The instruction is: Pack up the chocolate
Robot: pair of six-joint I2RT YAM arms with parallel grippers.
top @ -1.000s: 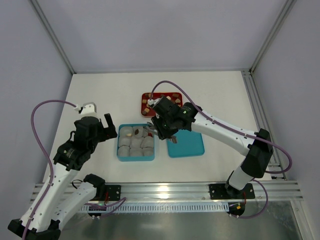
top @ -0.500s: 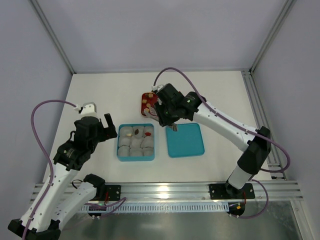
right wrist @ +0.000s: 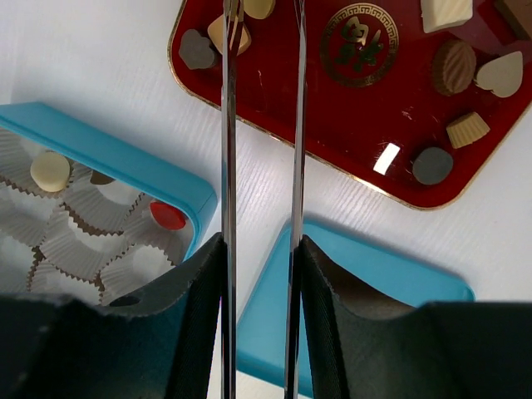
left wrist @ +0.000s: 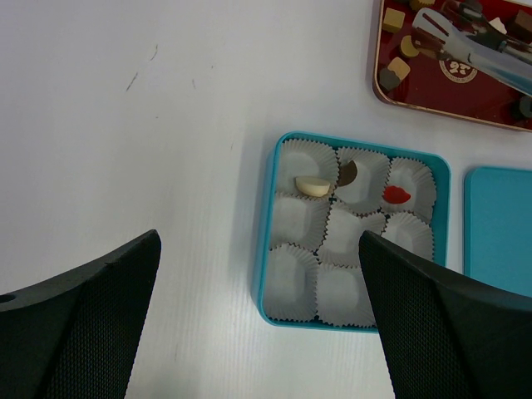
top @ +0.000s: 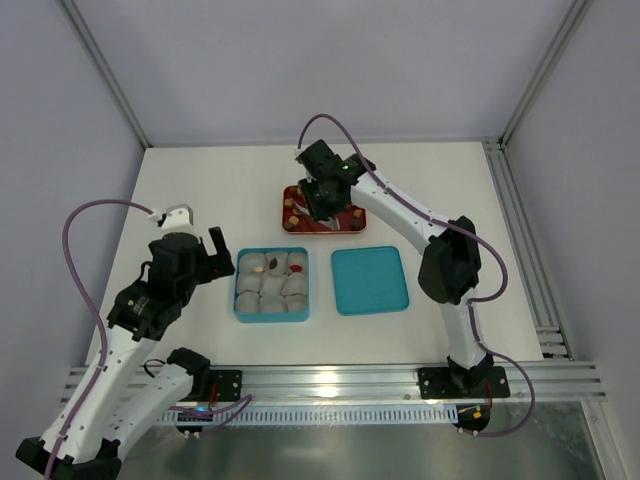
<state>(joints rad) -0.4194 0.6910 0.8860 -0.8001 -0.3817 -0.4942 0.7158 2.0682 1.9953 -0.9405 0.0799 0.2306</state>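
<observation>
White bench (top: 200, 190) carries everything. Right arm (top: 420, 215) reaches far & left across it to the red tray (top: 345, 226); left arm (top: 150, 300) is bent over the left side, wrist just left of the blue box (top: 272, 317).

Box sits near-ctr, lid off, w/ 9 crinkled paper cups (left wrist: 298, 218) in a 3x3 grid. Blue lid (top: 370, 280) lies flat just right of the box, small gap btwn them. Tray is on the far side of both, close to them but not touching.

Right gripper (right wrist: 262, 8): 2 long thin metal fingers (right wrist: 296, 125), parallel w/ a gap, nothing seen btwn them. They point over the tray's left part; tips run off the top of the wrist view. Left gripper (left wrist: 258, 239): spread wide, holding nothing, above the bench w/ the box's left edge below it.

Chocolate: 3 pcs in the box, all in the far row, 1 per cup. From the left: cream piece (left wrist: 313, 186), dark brown piece (left wrist: 349, 173), red piece (left wrist: 396, 194). The other 6 cups show no pcs.

Rest of it is loose on the tray: grey heart (right wrist: 197, 50) & tan piece (right wrist: 237, 33) by the left finger, then brown ridged round (right wrist: 453, 66), cream heart (right wrist: 499, 73), tan cup shape (right wrist: 467, 129) & grey round (right wrist: 432, 165) on the tray's other side.
</observation>
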